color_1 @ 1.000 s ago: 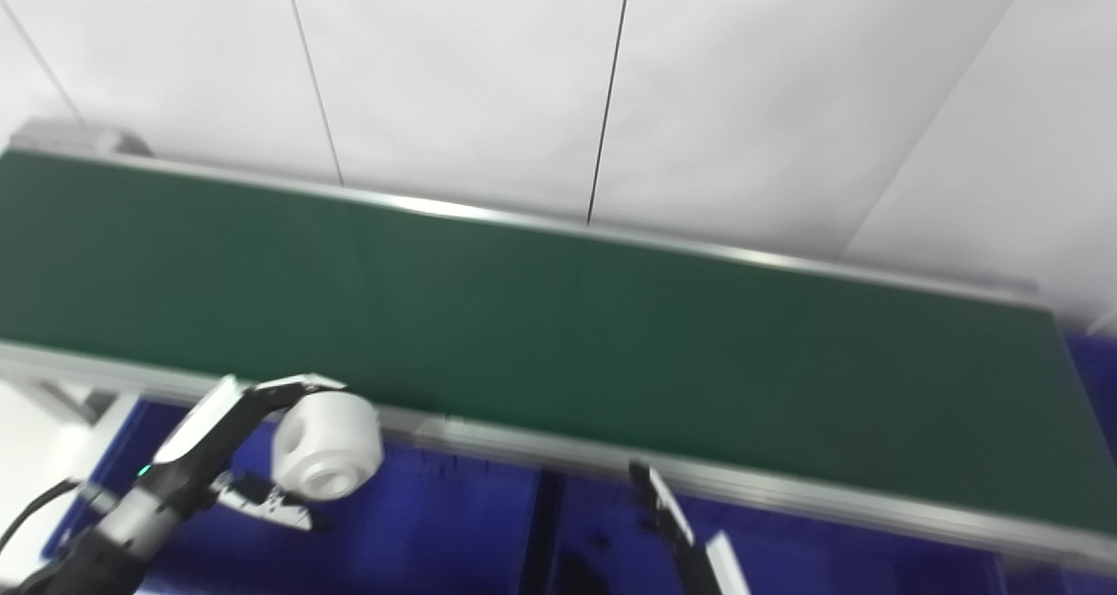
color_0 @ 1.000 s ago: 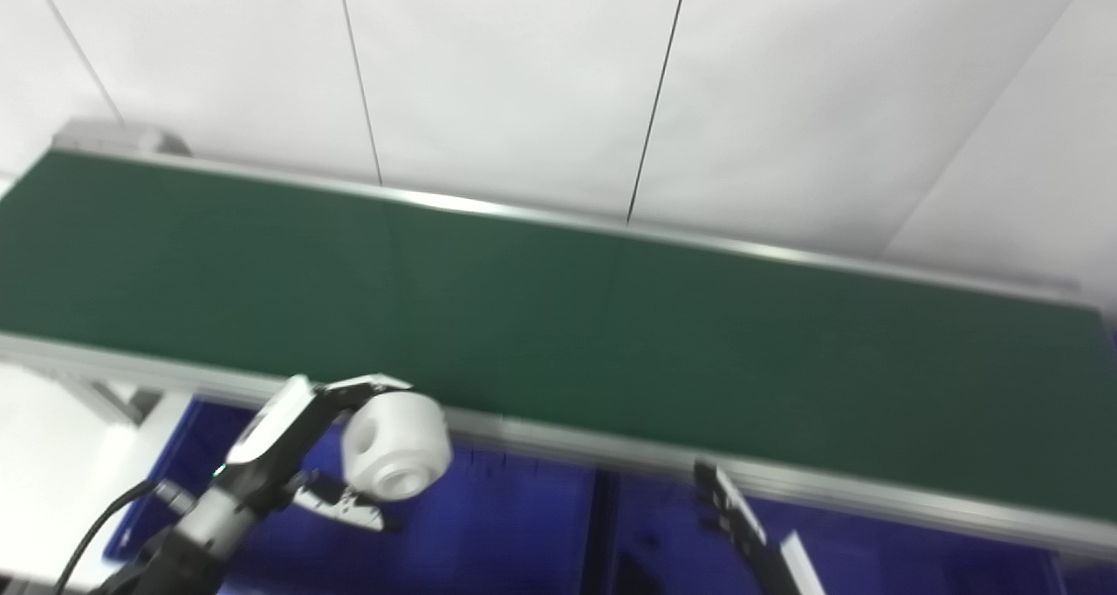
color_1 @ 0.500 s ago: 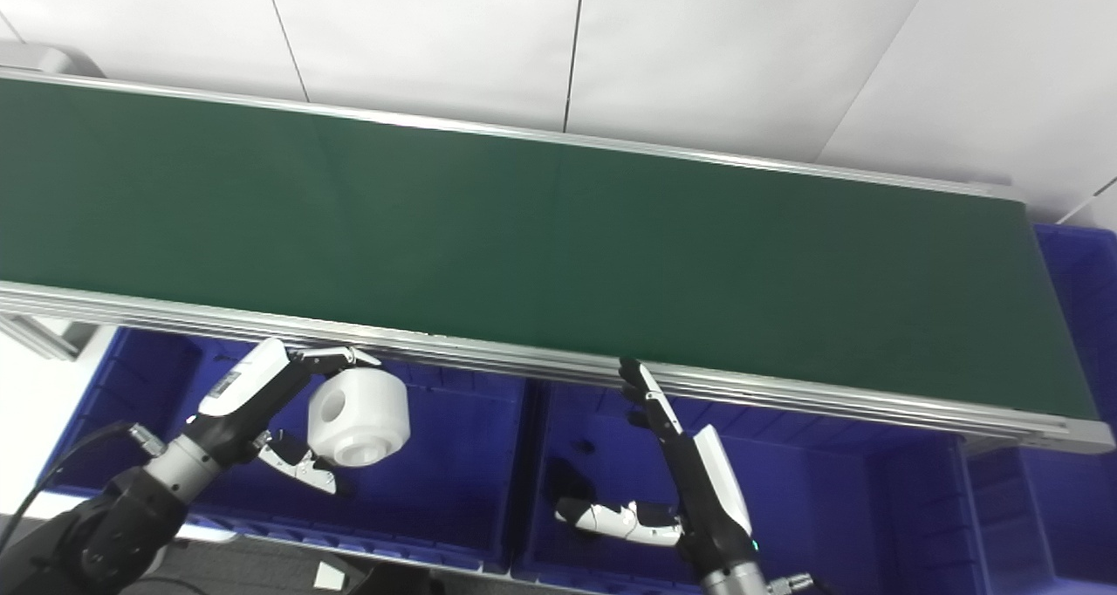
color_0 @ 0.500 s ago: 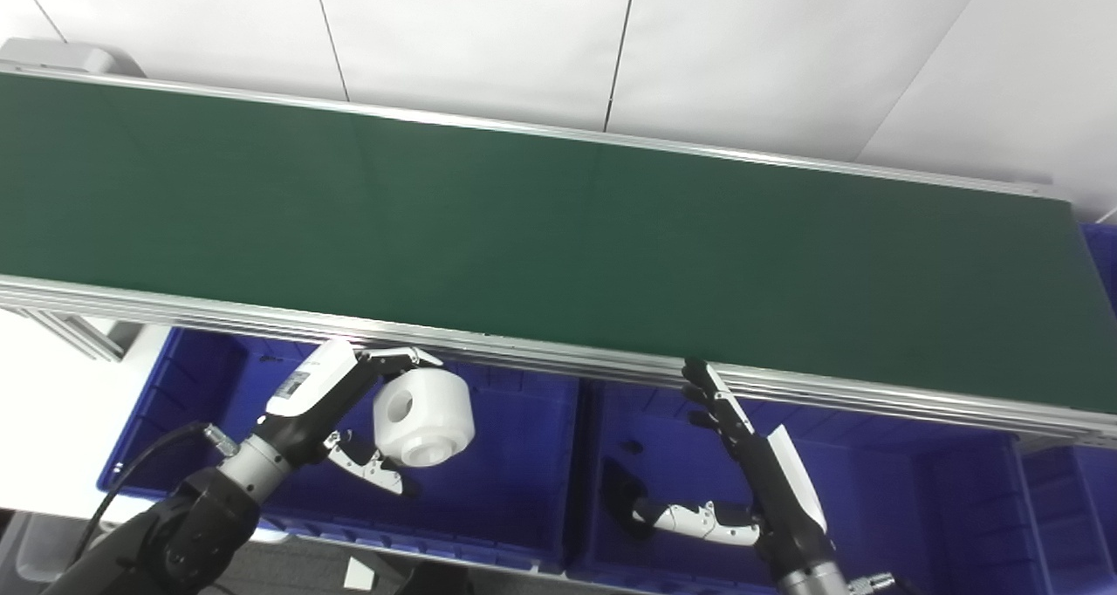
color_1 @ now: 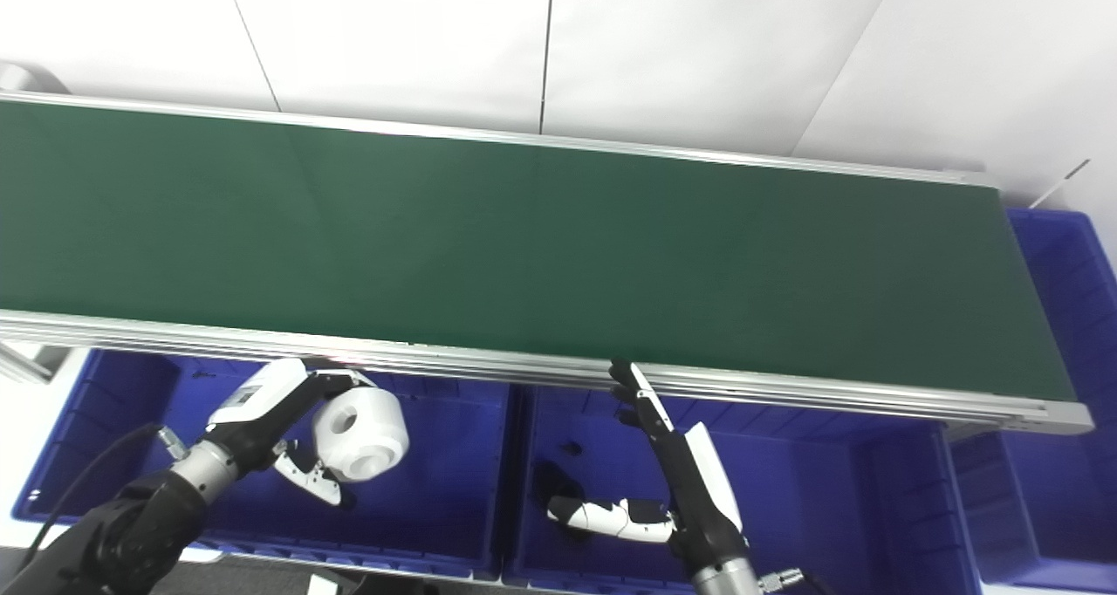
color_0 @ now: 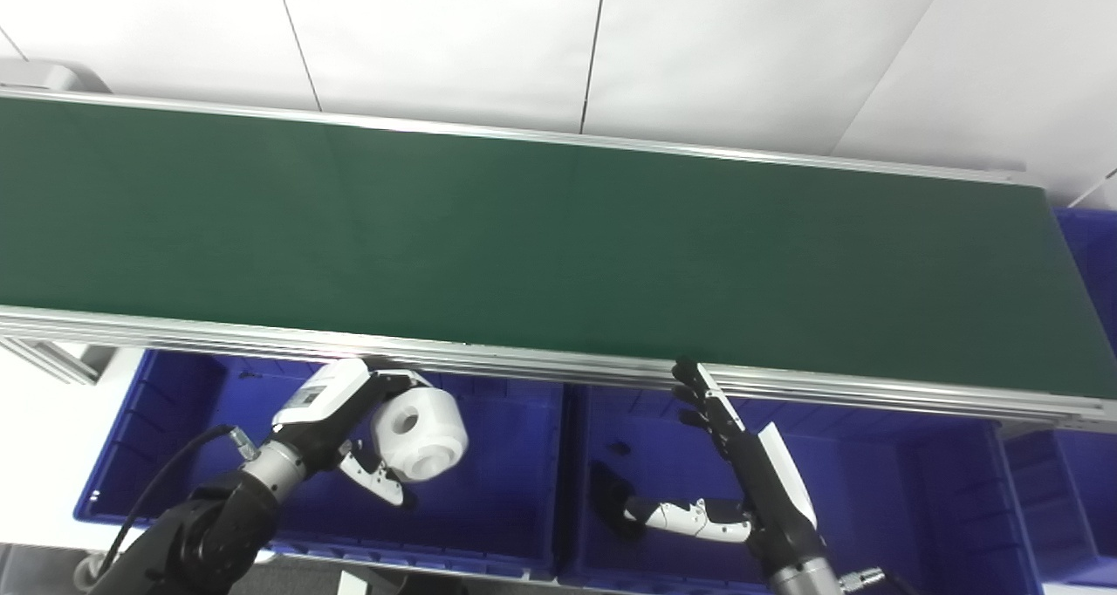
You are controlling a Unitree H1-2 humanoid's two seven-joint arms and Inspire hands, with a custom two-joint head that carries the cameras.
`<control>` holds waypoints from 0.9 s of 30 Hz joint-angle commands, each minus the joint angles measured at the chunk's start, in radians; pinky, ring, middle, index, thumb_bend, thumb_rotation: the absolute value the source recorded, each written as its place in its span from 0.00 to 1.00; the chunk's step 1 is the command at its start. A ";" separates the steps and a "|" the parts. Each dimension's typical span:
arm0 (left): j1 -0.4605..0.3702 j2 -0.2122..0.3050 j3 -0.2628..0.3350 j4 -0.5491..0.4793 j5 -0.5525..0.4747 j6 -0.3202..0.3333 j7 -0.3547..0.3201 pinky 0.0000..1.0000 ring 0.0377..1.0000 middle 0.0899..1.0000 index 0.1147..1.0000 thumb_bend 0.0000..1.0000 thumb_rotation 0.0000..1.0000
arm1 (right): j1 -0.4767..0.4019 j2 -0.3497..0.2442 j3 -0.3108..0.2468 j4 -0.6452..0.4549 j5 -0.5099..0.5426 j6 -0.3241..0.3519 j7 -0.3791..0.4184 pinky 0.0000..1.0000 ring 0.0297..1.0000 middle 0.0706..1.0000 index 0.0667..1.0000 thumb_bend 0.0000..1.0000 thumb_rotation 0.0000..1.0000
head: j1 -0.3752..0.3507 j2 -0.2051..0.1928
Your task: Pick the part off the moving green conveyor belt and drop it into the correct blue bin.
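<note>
A white round part (color_0: pixel 419 432) with a hole in its side is held in my left hand (color_0: pixel 349 420), which is shut on it, over the left blue bin (color_0: pixel 157 438). The same part shows in the right eye view (color_1: pixel 359 434). My right hand (color_0: pixel 742 473) is open, fingers stretched up toward the belt's near rail, thumb out to the left, over the middle blue bin (color_0: pixel 873 499). The green conveyor belt (color_0: pixel 558 246) carries nothing.
The belt's aluminium near rail (color_0: pixel 524 364) overhangs the bins' far edge. A third blue bin (color_1: pixel 1056 316) stands at the belt's right end. A small dark bit (color_0: pixel 618 447) lies in the middle bin. White wall behind.
The camera has tilted down, bringing the bins into view. My left hand with the white part has sunk a little toward the left bin. The right hand has stayed open in place.
</note>
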 commanded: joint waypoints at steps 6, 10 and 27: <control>0.051 -0.034 0.063 -0.053 -0.144 -0.063 -0.030 0.93 1.00 1.00 0.97 0.87 0.57 | -0.010 0.007 -0.002 0.008 0.006 -0.048 -0.019 0.83 0.90 0.94 0.97 0.87 0.36 | 0.019 -0.026; 0.092 -0.089 0.113 -0.080 -0.410 -0.179 -0.080 0.87 0.94 0.94 0.91 0.88 0.54 | -0.011 0.001 0.000 0.014 -0.003 -0.053 -0.019 0.83 0.90 0.94 0.98 0.87 0.39 | 0.017 -0.043; 0.118 -0.229 0.136 0.035 -0.905 -0.347 -0.394 0.82 0.83 0.80 0.76 0.82 0.27 | 0.024 0.003 0.005 0.033 -0.002 -0.074 -0.038 0.82 0.91 0.95 1.00 0.87 0.39 | -0.018 -0.091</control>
